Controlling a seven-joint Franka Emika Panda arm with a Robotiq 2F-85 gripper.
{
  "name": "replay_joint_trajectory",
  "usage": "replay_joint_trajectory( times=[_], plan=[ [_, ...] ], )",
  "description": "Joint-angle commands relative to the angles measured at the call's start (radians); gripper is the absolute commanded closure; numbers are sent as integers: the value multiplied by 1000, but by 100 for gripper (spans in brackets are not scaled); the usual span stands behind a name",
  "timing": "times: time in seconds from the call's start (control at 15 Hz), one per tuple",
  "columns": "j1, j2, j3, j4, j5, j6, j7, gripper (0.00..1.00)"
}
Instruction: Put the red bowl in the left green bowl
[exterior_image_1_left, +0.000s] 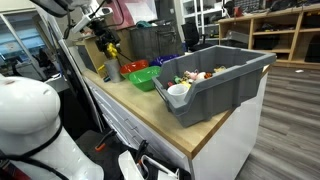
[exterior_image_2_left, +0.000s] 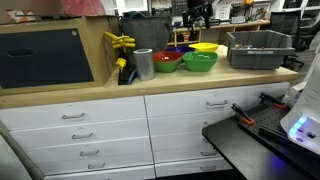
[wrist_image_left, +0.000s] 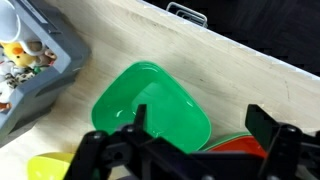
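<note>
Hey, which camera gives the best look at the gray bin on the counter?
In an exterior view the gray bin is large, seen from above, contents visible. In an exterior view facing the drawers, the bin shows mainly its side wall. The wrist view catches just one corner.

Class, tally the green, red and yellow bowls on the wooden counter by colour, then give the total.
Green bowls: 2
Red bowl: 1
Yellow bowl: 1
Total: 4
</note>
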Motion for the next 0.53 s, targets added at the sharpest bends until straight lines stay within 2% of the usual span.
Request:
replay_joint_trajectory(
  times=[0.0,0.2,0.47],
  plan=[
    [-15,-31,-18,7,21,-43,-93,0],
    [-26,-61,-46,3,32,-51,-174,0],
    [-46,-52,-46,2,9,-24,-130,0]
  ],
)
